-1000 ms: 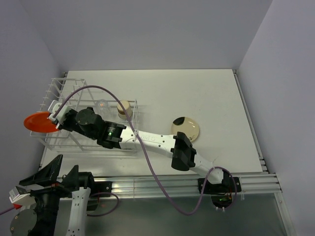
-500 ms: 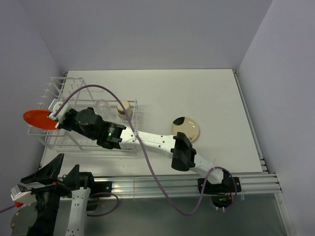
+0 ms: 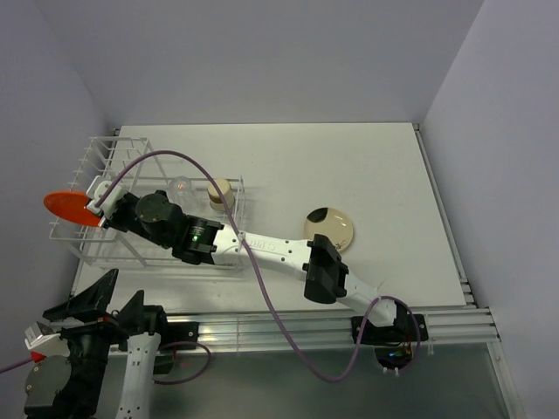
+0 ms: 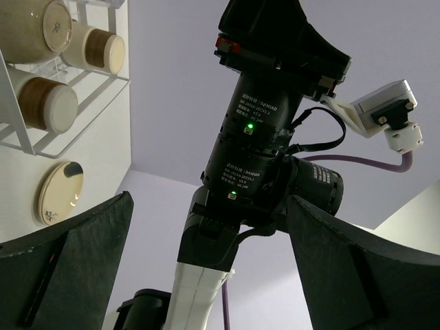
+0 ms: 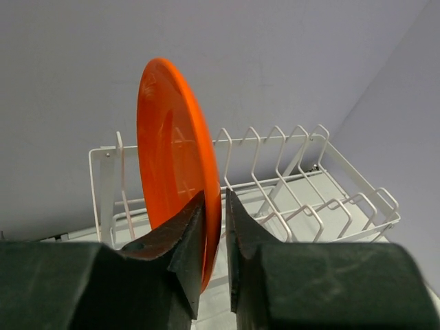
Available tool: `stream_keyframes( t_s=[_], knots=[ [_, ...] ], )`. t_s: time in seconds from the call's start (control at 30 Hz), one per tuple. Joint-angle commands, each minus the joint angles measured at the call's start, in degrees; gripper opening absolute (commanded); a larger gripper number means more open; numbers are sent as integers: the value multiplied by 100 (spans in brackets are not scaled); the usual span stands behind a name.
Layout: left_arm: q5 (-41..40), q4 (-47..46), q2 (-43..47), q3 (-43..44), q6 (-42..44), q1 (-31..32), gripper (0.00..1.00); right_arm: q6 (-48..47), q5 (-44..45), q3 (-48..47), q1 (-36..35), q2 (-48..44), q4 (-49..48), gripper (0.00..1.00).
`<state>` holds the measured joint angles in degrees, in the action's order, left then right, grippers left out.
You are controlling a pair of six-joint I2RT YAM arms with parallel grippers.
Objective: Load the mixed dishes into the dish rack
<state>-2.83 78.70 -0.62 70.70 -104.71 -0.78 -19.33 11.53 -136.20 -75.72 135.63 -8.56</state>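
The orange plate (image 5: 168, 151) stands on edge between the fingers of my right gripper (image 5: 214, 206), which is shut on its lower rim. From above, the plate (image 3: 65, 204) hangs tilted over the left end of the dish rack (image 3: 113, 157), by its upright slots (image 5: 302, 172), with my right gripper (image 3: 94, 208) at its right edge. A tan cup (image 3: 218, 190) and a clear glass (image 3: 181, 185) sit in the rack's basket. The cream shallow dish (image 3: 329, 229) with brown marks lies on the table. My left gripper (image 4: 206, 275) is open and holds nothing, low at the near left (image 3: 87, 305).
The right arm (image 3: 262, 249) stretches from its base across the table's front to the rack, its purple cable (image 3: 253, 262) looping over it. The left wrist view shows two tan cups (image 4: 45, 103) and a cream bowl (image 4: 31, 27) in the basket. Walls close in on three sides.
The right gripper has kept the orange plate in much the same place over the rack's left end. The left arm has barely shifted.
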Motion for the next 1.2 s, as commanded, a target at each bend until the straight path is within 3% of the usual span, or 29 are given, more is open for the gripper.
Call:
stream_keyframes(
  t_s=[0.0,0.17,0.27,0.73,0.83,1.17],
  knots=[
    [142,-3,220,-65,-76,-37,99,-62,-45,24,31,-37,-322,29],
    [143,-3,264,-74,-94,-45,99,-9,-230,-73,31,16,-331,48],
    [116,-3,273,-38,-94,-54,99,52,-256,-56,23,-11,-348,54],
    [178,-3,387,-109,-120,-54,99,96,59,796,-4,-564,-647,71],
    [186,5,405,-135,-120,-72,99,96,86,1113,5,-827,-718,79],
    [458,-3,151,-232,249,-89,99,193,104,2316,5,-1864,-788,84]
  ],
)
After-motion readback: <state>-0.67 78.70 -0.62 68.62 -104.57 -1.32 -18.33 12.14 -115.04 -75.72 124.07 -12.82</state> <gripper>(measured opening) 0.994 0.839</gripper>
